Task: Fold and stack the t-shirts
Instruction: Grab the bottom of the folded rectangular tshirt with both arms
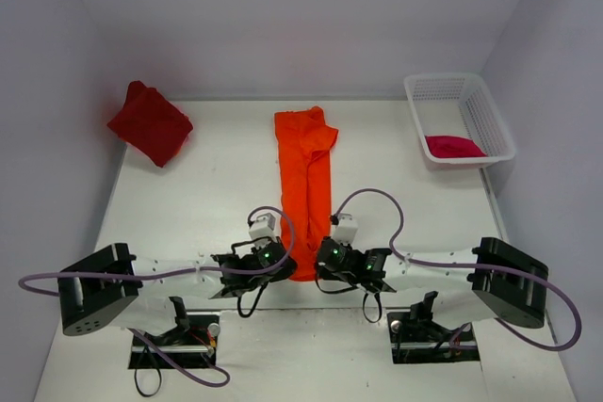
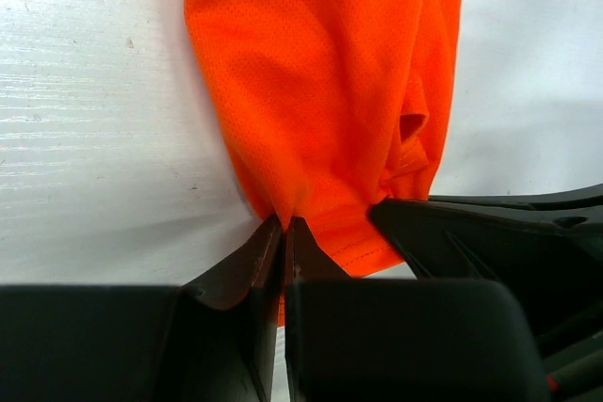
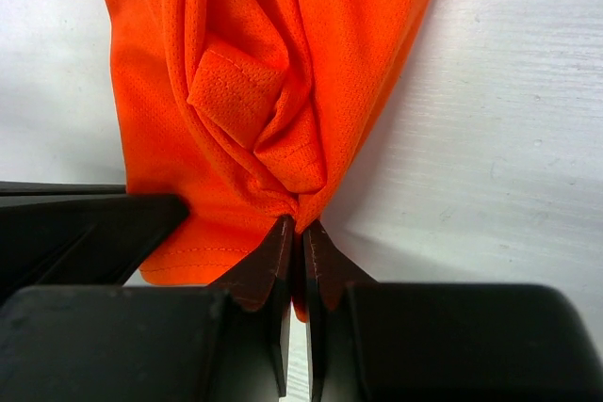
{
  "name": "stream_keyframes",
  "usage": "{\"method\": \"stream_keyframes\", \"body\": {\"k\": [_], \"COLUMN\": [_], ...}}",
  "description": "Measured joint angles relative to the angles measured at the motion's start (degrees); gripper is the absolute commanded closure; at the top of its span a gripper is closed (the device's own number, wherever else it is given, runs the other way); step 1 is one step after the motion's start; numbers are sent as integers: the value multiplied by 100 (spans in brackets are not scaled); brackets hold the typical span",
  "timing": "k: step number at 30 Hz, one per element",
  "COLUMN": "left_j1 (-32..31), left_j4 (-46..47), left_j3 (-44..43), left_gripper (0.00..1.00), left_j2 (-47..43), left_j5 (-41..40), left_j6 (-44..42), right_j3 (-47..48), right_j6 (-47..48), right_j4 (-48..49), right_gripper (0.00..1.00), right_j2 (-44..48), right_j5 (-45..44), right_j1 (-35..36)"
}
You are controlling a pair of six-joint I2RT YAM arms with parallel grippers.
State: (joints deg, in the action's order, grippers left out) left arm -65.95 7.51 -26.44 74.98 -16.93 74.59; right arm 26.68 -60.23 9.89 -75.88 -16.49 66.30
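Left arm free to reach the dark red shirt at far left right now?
Probably not yet: left gripper is shut on the orange shirt; nothing else lies between it and the dark red shirt.

Bright, even light, soft shadows; orange t-shirt (image 2: 320,91) weave in sharp focus

There are three t-shirts, the crimson-pink t-shirt (image 1: 453,146) inside the one white basket (image 1: 490,120), the orange t-shirt (image 1: 303,181) and dark red t-shirt (image 1: 149,125) left of it, and two grippers, left gripper (image 2: 285,223) and right gripper (image 3: 295,225).
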Motion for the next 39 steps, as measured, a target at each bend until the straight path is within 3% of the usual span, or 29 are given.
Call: {"method": "stream_keyframes", "body": {"k": [19, 30, 39], "left_j1": [85, 822, 1368], "left_j4": [-1082, -1510, -1764], "left_j3": [-946, -1272, -1718], "left_gripper": [100, 100, 100], "left_j2": [-514, -881, -1025], "left_j5": [-269, -79, 221], "left_j6": [-577, -1099, -1565], "right_j3": [883, 1357, 1808], "right_j6": [476, 892, 1388], "right_j4": [-741, -960, -977], "right_gripper": [100, 100, 100], "right_j2": [291, 326, 323], "right_j5": [-243, -369, -315], "right_j1": [17, -109, -732]}}
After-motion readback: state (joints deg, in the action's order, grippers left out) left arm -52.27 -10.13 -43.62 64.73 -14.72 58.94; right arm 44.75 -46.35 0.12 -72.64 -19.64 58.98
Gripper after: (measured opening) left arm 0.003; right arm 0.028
